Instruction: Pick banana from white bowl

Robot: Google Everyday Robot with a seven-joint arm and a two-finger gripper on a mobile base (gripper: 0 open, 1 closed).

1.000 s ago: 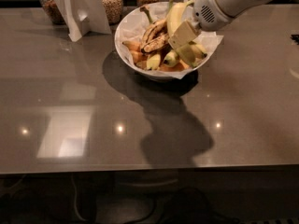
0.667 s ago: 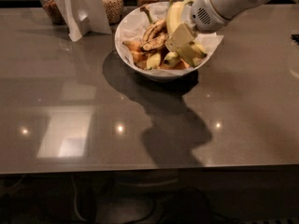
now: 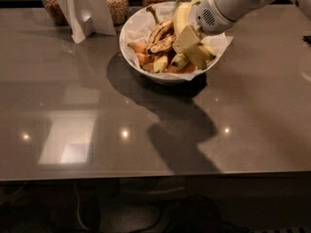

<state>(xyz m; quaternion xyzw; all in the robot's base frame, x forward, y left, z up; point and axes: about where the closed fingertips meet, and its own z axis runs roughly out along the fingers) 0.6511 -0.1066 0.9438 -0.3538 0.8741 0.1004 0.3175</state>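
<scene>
The white bowl stands on the table at the back, right of middle, lined with crumpled white paper. The banana is long and bright yellow with a greenish stem and leans upright in the right half of the bowl. My gripper reaches in from the upper right and sits at the height of the bowl's rim. It is right against the banana's lower end, which it hides. Brown-spotted bananas and short stubby yellow ones lie to the left of and below the gripper.
Three glass jars of grain stand behind the bowl at the table's back edge. A folded white card stand is to the bowl's left. The glossy grey table ends at a front edge near the bottom of the view.
The gripper has shifted only slightly at the bowl's rim. The banana and the other fruit stay where they were.
</scene>
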